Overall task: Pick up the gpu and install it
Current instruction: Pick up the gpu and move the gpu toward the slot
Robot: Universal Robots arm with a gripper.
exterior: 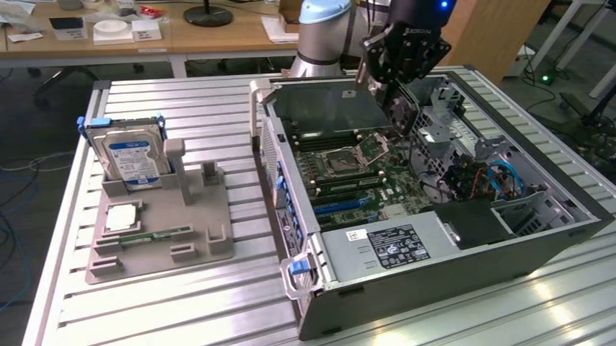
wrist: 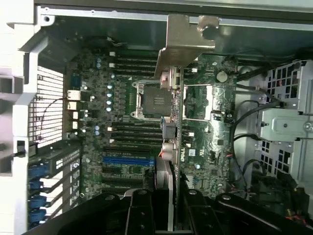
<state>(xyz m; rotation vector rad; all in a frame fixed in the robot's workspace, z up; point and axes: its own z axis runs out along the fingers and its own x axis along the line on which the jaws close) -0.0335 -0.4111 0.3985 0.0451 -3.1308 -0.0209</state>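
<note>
The gpu [exterior: 402, 112] hangs edge-down from my gripper [exterior: 397, 81], above the motherboard [exterior: 385, 176] of the open computer case [exterior: 423, 281]. In the wrist view the gpu [wrist: 172, 147] is seen edge-on: a thin dark board with a pale silvery end bracket [wrist: 182, 41], held over the middle of the board beside the CPU socket [wrist: 151, 100]. My gripper [wrist: 167, 215] is shut on the card's near edge, one black finger [wrist: 139, 210] on each side. The card is clear of the slots below, among them a blue slot [wrist: 128, 159].
A grey holder tray [exterior: 192, 249] stands on the slatted table at the exterior view's left, carrying a hard drive [exterior: 135, 158], a CPU chip [exterior: 120, 216] and a green memory stick [exterior: 154, 236]. Inside the case are a power supply [exterior: 394, 245] and cables [exterior: 495, 180].
</note>
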